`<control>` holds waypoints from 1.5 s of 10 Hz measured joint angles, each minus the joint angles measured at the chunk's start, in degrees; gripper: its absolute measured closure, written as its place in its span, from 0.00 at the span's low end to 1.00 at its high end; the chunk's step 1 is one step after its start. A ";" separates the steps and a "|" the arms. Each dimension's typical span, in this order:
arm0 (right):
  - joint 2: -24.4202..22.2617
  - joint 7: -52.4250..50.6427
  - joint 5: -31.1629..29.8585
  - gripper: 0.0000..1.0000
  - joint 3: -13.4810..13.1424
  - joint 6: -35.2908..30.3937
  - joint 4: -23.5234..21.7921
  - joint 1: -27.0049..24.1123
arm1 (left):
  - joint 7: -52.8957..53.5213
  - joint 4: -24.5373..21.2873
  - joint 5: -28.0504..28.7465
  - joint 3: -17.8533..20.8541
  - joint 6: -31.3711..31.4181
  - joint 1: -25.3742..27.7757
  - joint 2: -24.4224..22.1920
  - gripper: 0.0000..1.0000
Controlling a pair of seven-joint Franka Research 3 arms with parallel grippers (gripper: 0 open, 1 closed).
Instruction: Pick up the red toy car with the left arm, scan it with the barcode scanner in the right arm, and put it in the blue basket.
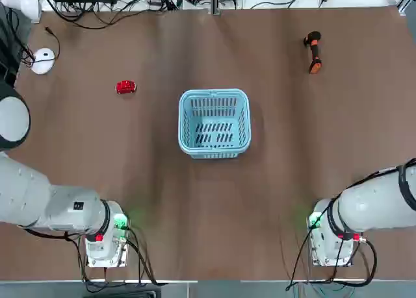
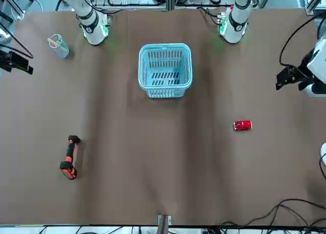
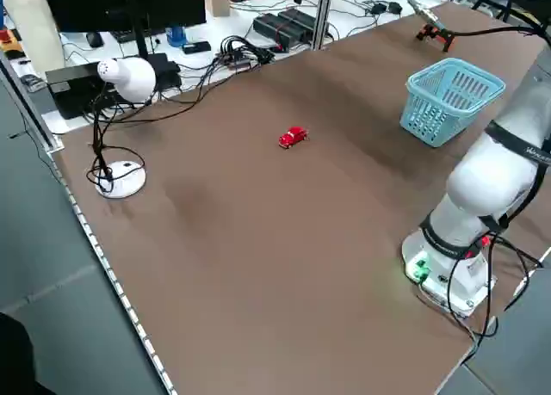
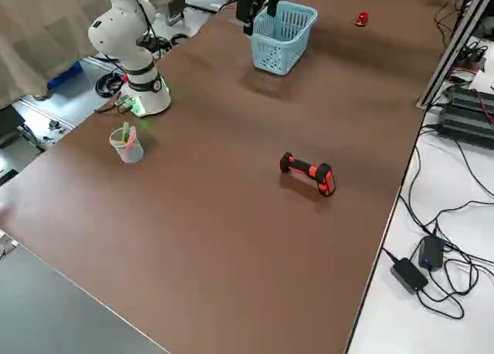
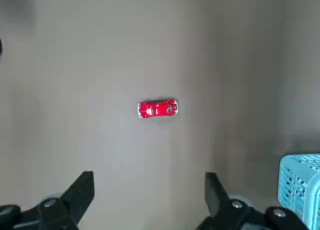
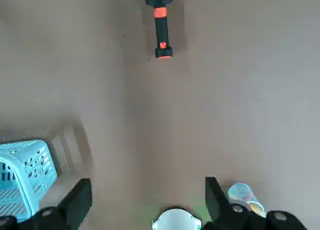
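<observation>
The red toy car (image 1: 125,87) sits on the brown table to the left of the blue basket (image 1: 214,123), well apart from it. In the left wrist view the car (image 5: 157,109) lies on the table beyond my left gripper (image 5: 149,176), which hangs high above it, open and empty. The barcode scanner (image 1: 314,51) lies on its side at the far right of the table. My right gripper (image 6: 147,181) is also raised, open and empty, with the scanner (image 6: 160,24) far ahead of it. The basket (image 2: 165,71) holds nothing.
A clear cup (image 2: 58,45) with sticks in it stands near the right arm's base (image 1: 331,241). A white lamp (image 3: 120,78) and its round foot (image 3: 120,178) sit at the table's far left corner. Cables run along the far edge.
</observation>
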 joint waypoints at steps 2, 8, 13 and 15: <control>0.01 0.00 0.00 0.00 0.00 0.00 -0.02 0.00 | -0.71 0.00 0.00 0.01 0.00 0.00 -0.03 0.02; 7.47 0.00 0.00 0.00 0.05 1.98 -1.03 0.15 | -13.65 -1.70 0.00 1.13 -0.02 0.65 -0.07 0.04; 17.05 0.00 0.03 0.00 0.08 11.71 -1.80 0.43 | -43.06 -17.05 0.00 1.87 11.65 1.03 -3.39 0.02; 19.62 0.02 0.04 0.00 0.09 20.90 -5.66 1.15 | -52.99 -23.91 0.00 2.03 18.64 1.14 -3.69 0.02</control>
